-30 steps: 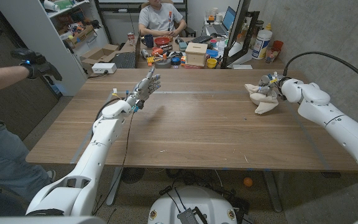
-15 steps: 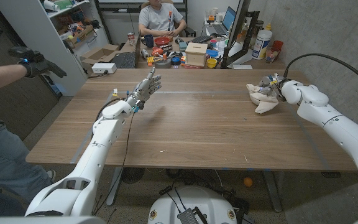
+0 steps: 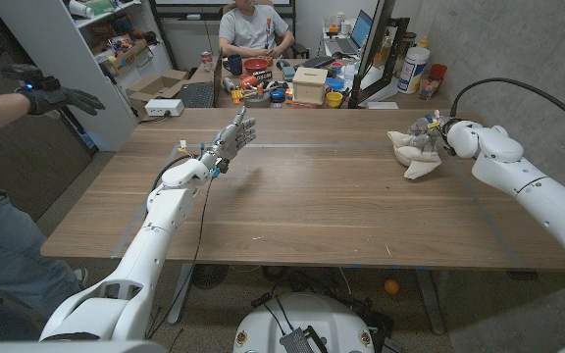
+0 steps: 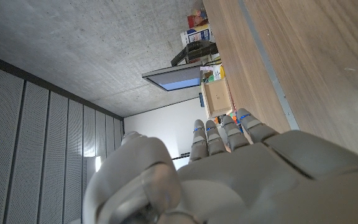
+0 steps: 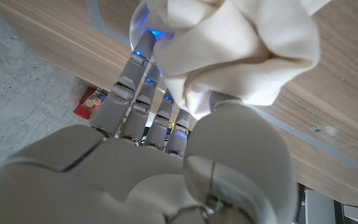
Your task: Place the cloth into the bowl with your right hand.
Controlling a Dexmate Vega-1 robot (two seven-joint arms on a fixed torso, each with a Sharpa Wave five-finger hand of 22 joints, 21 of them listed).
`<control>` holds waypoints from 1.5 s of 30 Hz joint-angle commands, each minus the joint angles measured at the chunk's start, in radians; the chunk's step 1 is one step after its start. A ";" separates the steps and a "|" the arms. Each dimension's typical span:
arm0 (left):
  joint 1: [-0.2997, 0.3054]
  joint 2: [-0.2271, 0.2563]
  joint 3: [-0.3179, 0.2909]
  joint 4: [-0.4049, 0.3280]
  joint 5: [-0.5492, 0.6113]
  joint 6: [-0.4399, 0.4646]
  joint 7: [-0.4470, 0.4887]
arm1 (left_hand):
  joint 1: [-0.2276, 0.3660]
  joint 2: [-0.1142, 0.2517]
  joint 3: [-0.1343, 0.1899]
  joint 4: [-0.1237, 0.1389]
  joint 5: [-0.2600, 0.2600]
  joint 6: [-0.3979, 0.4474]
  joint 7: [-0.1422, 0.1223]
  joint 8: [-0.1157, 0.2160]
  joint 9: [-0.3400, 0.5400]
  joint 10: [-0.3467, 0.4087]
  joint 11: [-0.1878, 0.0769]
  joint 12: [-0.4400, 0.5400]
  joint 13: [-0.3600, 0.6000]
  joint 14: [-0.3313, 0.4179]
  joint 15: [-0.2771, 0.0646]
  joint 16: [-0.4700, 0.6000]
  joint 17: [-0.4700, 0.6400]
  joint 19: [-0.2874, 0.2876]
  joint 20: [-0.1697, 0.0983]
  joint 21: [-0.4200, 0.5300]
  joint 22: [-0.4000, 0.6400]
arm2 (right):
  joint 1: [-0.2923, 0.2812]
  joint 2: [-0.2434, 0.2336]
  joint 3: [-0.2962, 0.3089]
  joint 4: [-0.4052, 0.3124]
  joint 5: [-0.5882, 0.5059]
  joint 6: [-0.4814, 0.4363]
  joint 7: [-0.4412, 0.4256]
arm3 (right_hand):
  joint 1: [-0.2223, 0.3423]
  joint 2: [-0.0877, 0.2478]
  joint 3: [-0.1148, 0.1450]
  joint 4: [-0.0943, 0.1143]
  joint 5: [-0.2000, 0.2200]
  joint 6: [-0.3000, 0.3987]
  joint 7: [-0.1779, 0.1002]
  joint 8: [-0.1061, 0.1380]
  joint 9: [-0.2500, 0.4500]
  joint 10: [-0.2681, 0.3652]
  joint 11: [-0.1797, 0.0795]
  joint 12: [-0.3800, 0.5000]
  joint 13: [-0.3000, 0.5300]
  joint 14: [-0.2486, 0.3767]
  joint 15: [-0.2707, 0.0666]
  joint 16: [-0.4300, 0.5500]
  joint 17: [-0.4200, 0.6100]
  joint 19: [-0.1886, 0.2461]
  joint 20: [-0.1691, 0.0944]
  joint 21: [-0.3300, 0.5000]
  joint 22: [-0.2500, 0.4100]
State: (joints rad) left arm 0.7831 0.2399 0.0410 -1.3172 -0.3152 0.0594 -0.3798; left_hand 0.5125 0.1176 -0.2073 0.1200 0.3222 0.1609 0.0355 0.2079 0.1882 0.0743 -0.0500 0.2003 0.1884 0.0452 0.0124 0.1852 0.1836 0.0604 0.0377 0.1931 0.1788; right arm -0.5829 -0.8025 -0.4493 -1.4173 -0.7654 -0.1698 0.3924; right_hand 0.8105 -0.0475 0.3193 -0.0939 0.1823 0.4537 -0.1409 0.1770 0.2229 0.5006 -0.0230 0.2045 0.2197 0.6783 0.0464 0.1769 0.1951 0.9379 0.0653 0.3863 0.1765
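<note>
One cloth point(image 3: 412, 153) being let go by right robot hand point(image 3: 428, 132)

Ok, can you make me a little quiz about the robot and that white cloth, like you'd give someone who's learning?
1. True or false: the right hand is letting go of the cloth.
2. Where is the cloth? A) at the table's right side, B) at the table's middle, C) on the floor.
3. Fill in: the left hand is raised with its fingers apart and holds ______.

Key:
1. True. In the right wrist view its fingers are straightened out beside the cloth.
2. A.
3. Nothing.
</note>
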 commanded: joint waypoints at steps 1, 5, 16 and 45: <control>-0.002 0.000 0.001 0.006 -0.003 -0.002 -0.008 | 0.001 0.009 -0.009 -0.002 0.002 0.008 0.004 0.005 0.003 0.003 -0.003 0.001 0.002 0.001 0.005 0.006 0.006 -0.001 0.004 0.010 0.002 | 0.007 -0.013 0.001 -0.050 -0.011 -0.016 0.070 | -0.044 -0.014 -0.018 0.007 0.011 -0.075 0.016 0.003 -0.001 -0.089 0.041 -0.010 0.006 -0.095 0.058 -0.007 -0.001 -0.022 0.050 -0.034 0.002; -0.001 0.001 0.001 0.003 -0.002 0.001 -0.008 | 0.001 0.009 -0.009 -0.002 0.002 0.011 0.004 0.006 0.003 0.003 -0.003 0.001 0.002 0.002 0.005 0.006 0.006 -0.001 0.004 0.010 0.002 | -0.004 -0.007 0.014 -0.060 -0.009 -0.027 0.042 | -0.073 -0.031 -0.034 0.014 0.013 -0.103 0.027 0.005 -0.003 -0.119 0.064 -0.009 0.003 -0.145 0.090 -0.007 -0.002 -0.041 0.082 -0.055 0.001; -0.002 0.002 0.001 0.005 -0.004 -0.005 -0.014 | 0.002 0.010 -0.011 -0.002 0.002 0.015 0.005 0.006 0.003 0.004 -0.004 0.001 0.002 0.004 0.005 0.007 0.006 0.000 0.004 0.010 0.002 | -0.023 -0.027 0.041 -0.169 -0.043 -0.085 0.059 | -0.127 -0.048 -0.061 0.033 0.020 -0.103 0.034 0.016 -0.005 -0.105 0.085 0.006 -0.004 -0.143 0.079 0.009 -0.003 -0.029 0.087 -0.069 0.001; 0.026 0.090 0.001 -0.094 0.034 -0.043 -0.040 | 0.007 0.014 -0.014 -0.003 0.002 -0.018 -0.003 -0.010 0.003 -0.021 0.002 -0.007 0.002 -0.025 0.002 -0.002 0.005 -0.021 -0.008 0.004 0.002 | -0.258 0.183 0.376 -0.218 0.510 0.283 -0.407 | -0.231 0.048 -0.075 0.075 0.043 -0.077 0.102 0.008 -0.022 -0.125 0.085 0.011 -0.018 -0.382 -0.021 0.005 -0.007 -0.508 -0.077 -0.195 0.014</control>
State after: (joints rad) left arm 0.7849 0.2919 0.0476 -1.3534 -0.2986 0.0356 -0.4283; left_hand 0.5164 0.1215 -0.2140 0.1187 0.3222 0.1444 0.0338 0.1991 0.1882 0.0596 -0.0465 0.1954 0.1883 0.0255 0.0151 0.1852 0.1836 0.0455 0.0304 0.2003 0.1789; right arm -0.8240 -0.7243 -0.1451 -1.7173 -0.5022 -0.0852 0.0940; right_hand 0.5822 -0.0075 0.2409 -0.0195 0.2191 0.3870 -0.0580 0.1884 0.1998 0.3839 0.0587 0.2206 0.1998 0.2980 0.0337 0.1768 0.1859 0.4260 -0.0026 0.1818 0.1888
